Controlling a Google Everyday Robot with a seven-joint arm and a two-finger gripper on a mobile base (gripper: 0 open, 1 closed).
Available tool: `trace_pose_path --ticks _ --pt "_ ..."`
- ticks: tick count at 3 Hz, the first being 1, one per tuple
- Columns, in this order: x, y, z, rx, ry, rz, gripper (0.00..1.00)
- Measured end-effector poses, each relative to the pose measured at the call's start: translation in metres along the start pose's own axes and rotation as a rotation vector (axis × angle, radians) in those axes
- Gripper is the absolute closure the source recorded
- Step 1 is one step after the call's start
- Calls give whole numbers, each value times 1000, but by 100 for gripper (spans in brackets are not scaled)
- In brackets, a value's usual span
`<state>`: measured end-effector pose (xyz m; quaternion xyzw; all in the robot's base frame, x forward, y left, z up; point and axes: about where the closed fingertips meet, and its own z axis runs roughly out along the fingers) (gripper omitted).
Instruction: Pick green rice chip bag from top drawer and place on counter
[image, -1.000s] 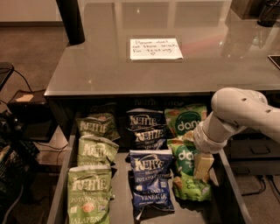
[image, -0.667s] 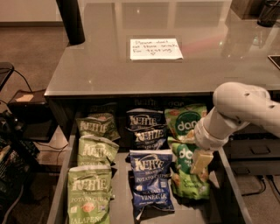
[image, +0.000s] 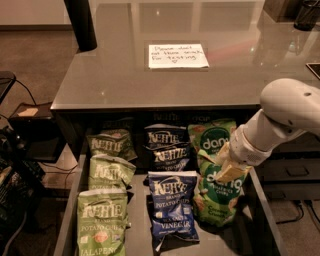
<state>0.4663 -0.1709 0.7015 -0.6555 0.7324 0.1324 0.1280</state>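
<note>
- Gripper (image: 231, 169) hangs low in the right row of the top drawer (image: 261, 212), just over the green rice chip bag (image: 220, 200); we cannot tell if it is spread or closed.
- We see the bag tilted up, bright green, with its white "dang" logo partly covered.

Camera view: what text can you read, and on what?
"dang": green rice chip bag under the gripper in the top drawer; also rear green bag.
"KETTLE", "VINEGAR": front blue bag.
"KETTLE", "JALAPEN": front olive bag.
Paper note on the counter: handwriting too blurred.
</note>
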Motion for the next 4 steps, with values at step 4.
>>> trace_pose_path --ticks 4 --pt "-32 9 -114 112 -187 140 100"
